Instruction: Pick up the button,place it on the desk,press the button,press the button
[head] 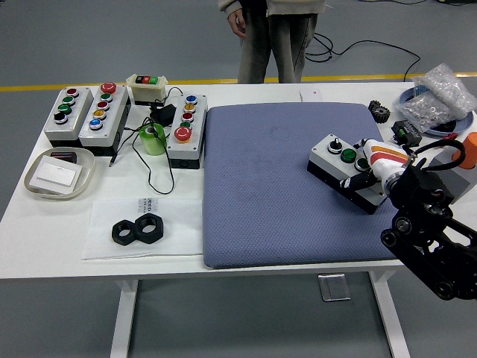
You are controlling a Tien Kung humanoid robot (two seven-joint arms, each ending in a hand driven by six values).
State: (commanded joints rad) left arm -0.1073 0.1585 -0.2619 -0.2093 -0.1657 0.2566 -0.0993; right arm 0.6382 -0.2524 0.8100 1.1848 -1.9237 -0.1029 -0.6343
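One blue mat; white table

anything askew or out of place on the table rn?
Only the button box on the blue mat: it sits skewed to the mat's edges, its right end under the right hand. The other boxes stand tidily at far left. Nothing spilled.

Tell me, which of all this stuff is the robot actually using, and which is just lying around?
In use: button box on the blue mat, right hand.
Lying about: other button boxes, green tape roll, black nuts, tray, bagged parts.
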